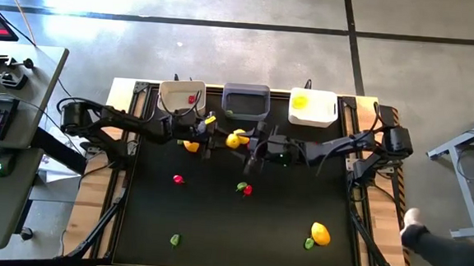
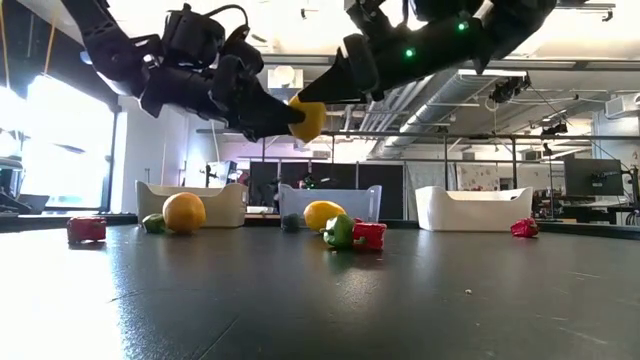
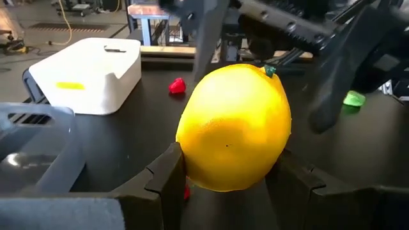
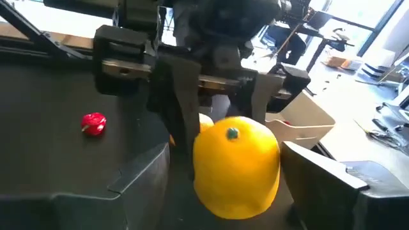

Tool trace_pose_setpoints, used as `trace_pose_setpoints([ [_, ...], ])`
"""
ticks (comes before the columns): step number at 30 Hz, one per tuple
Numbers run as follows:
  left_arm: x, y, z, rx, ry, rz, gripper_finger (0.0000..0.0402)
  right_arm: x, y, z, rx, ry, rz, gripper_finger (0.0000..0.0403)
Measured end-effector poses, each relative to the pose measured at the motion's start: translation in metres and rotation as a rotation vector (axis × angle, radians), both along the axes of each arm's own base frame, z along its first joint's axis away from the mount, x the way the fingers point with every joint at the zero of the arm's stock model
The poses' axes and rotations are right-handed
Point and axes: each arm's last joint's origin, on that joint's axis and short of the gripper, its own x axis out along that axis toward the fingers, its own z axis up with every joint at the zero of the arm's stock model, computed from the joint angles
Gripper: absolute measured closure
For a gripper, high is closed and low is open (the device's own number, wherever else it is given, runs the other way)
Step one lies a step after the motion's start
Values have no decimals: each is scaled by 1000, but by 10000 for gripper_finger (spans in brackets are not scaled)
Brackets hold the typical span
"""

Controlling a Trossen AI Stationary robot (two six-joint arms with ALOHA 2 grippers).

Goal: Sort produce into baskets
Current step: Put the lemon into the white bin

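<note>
Lemon held in mid-air between both grippers, above the table's back edge, before the grey basket (image 1: 245, 101).

Left gripper (image 3: 227, 176) is clamped on the lemon (image 3: 233, 125); right gripper (image 4: 223, 176) stands spread wide around it, contact unclear. Stem end faces the right arm, long axis running between the arms. Overhead, most of it shows between both grippers.

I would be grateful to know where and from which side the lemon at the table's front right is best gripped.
Grip the lemon across its narrower middle, coming straight down from above. It lies on its side, and a small green piece touches its front-left, so set the fingers clear of that spot.
</note>
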Motion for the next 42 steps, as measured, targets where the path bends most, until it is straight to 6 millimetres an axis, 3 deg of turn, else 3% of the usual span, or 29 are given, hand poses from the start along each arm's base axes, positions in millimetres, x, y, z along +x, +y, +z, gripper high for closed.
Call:
trace_pose_setpoints([
  [5, 1, -1, 1, -4, -5, -20, 248, 0, -3, 0, 15, -1, 41, 144],
  [14, 1, -5, 0, -9, 0, -50, 247, 1, -6, 0, 51, -11, 75, 256],
  [23, 2, -3, 3, 13, -24, -48, 200, -8, -8, 13, 76, -2, 50, 264],
  [33, -7, 28, 6, 61, -55, 43, 177, -50, -23, 50, 49, 65, -212, 264],
  [42, -18, 50, 7, 75, -67, 23, 177, -103, -71, 49, 61, 351, -529, 263],
])
